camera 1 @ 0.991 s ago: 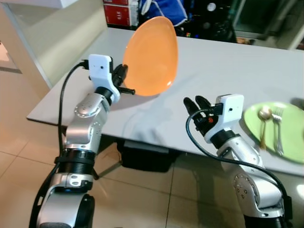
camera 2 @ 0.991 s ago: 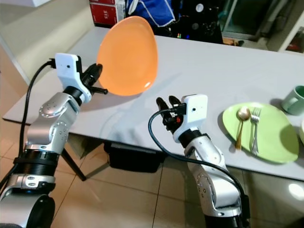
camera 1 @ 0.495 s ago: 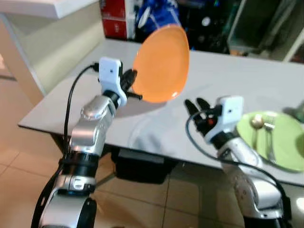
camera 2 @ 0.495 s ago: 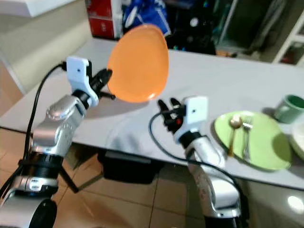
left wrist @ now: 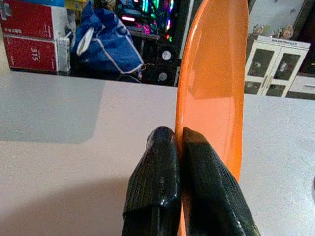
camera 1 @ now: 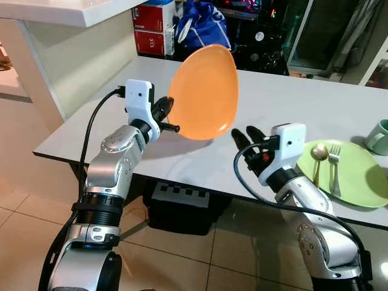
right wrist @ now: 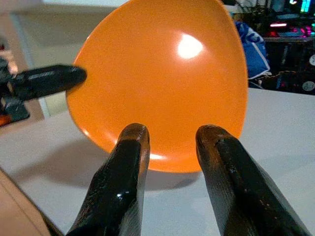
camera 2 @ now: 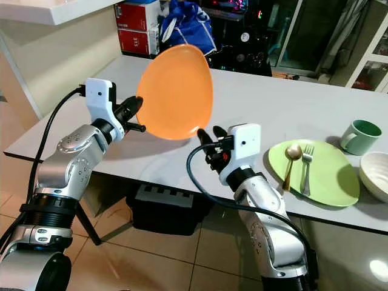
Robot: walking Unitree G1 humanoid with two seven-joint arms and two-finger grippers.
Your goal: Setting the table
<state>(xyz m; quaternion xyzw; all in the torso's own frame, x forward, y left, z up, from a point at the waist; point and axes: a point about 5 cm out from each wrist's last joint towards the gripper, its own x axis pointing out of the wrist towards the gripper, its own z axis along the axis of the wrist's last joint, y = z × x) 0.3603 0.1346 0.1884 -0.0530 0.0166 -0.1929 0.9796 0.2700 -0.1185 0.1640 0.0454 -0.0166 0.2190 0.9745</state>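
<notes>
Centrally, a grey desk (camera 2: 291, 109) is seen from above, with a tiled floor beneath it. At the robot's right side of the desk, a green plate (camera 2: 324, 182) is laid flat, with a gold spoon (camera 2: 290, 163) and a silver fork (camera 2: 305, 167) resting side by side on it. A green mug (camera 2: 360, 136) is placed just beyond the plate, and a white bowl (camera 2: 376, 176) is set at the right edge. Behind the desk, a blue bag (camera 2: 185, 27) and red boxes (camera 2: 136, 27) are visible against dark shelving. A black crate (camera 2: 167, 206) is seen on the floor under the desk.

An orange plate (camera 2: 177, 91) is held up on edge above the desk's left part, clear of the surface. Its lower left rim is pinched by the left end effector (camera 2: 134, 109), whose black fingers (left wrist: 157, 182) are closed on the rim, one on each face. The left arm is bent at the elbow and raised from the desk's near edge.

The right end effector (camera 2: 209, 138) is held over the near edge of the desk, just below and beside the orange plate, apart from it. Its fingers (right wrist: 123, 177) are parted with nothing between them, pointing at the plate's face.
</notes>
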